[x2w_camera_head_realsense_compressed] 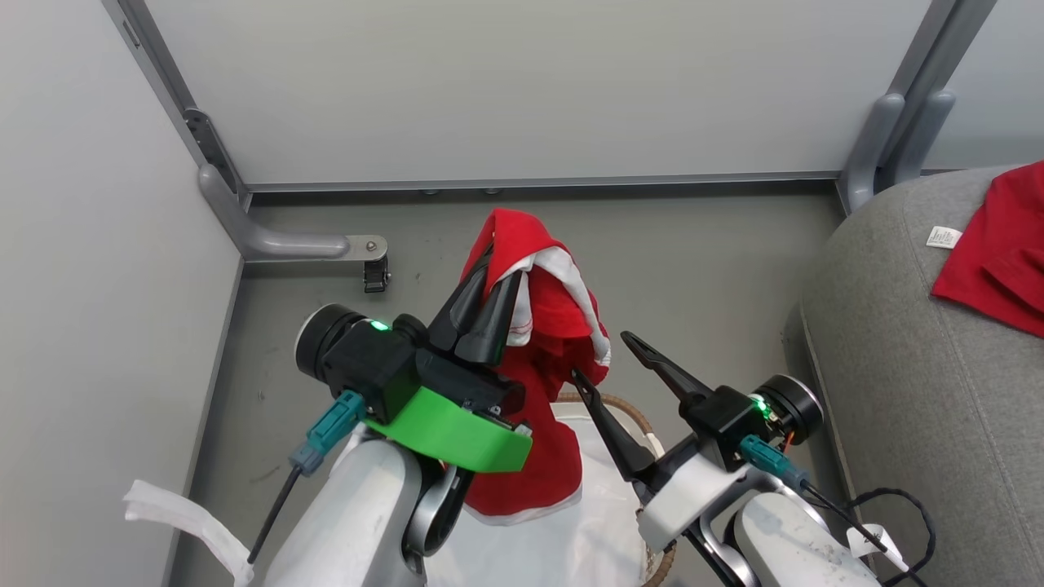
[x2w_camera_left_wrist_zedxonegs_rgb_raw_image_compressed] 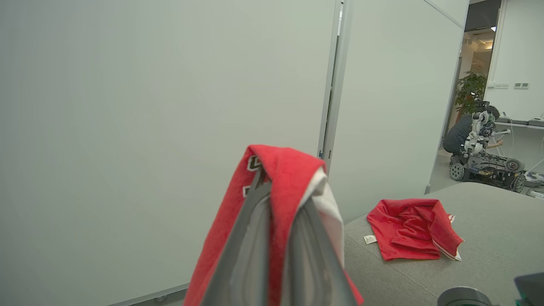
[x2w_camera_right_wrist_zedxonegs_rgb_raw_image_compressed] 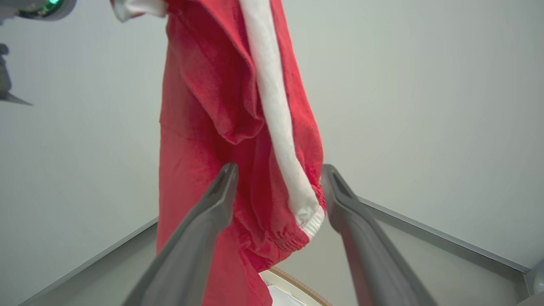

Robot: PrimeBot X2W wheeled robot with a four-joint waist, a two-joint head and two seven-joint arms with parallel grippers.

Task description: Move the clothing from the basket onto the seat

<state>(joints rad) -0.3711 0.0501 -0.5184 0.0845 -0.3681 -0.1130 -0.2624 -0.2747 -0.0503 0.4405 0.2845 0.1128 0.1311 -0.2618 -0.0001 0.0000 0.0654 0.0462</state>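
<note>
Fabric hangs limp from the left hand [x2w_camera_head_realsense_compressed: 502, 275], its fingers pinched on the top fold of the red garment [x2w_camera_head_realsense_compressed: 542, 383], which dangles below that hand over the basket [x2w_camera_head_realsense_compressed: 632, 414]. Soft, light stuff, I'd say. It'll sag and swing, so a high pinch near the bunched fold looks best. Right hand [x2w_camera_head_realsense_compressed: 602, 356] stands wide, the hanging hem between its fingers, no grip. Beyond the right hand sits the seat [x2w_camera_head_realsense_compressed: 897, 367], another red piece [x2w_camera_head_realsense_compressed: 999, 253] already on it, plenty of bare cushion beside; basket rim and seat edge to clear.
</note>
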